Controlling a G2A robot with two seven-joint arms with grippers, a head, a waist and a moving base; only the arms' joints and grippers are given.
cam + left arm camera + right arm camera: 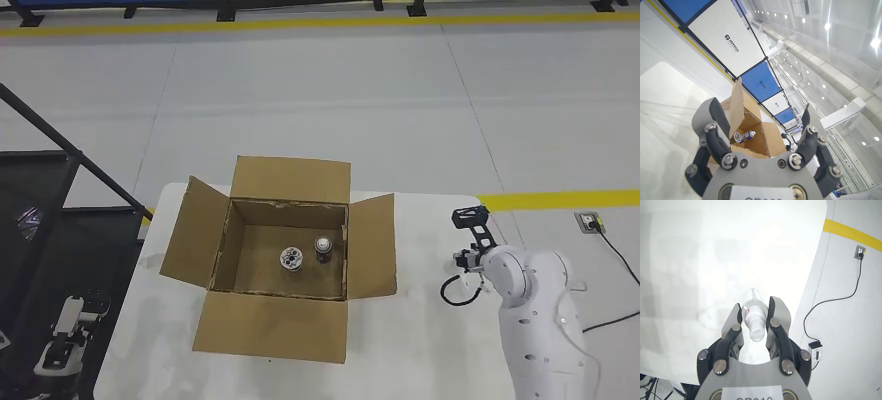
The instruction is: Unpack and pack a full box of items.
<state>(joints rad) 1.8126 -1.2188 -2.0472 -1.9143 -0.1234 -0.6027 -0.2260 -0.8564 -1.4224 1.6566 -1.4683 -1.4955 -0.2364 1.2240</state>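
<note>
An open cardboard box [290, 180] stands in the middle of the white table [430, 345], all flaps spread out. Inside it are a purple spray can [323, 247] and a small round white item [290, 260]. My right gripper [754, 307] is above the table's right part, shut on a clear bottle with a white cap [753, 297]. In the top view that gripper [463, 264] sits right of the box. My left gripper [761, 108] is open and empty, raised beside the table's left edge [65, 335], facing the box [772, 136], the can [746, 136] and the round item [737, 136].
A black frame and netting [40, 200] stand left of the table. On the floor to the right are a yellow line [851, 232], a socket [860, 252] with a black cable, and a small grey device [815, 352]. The table's right edge is near the right gripper.
</note>
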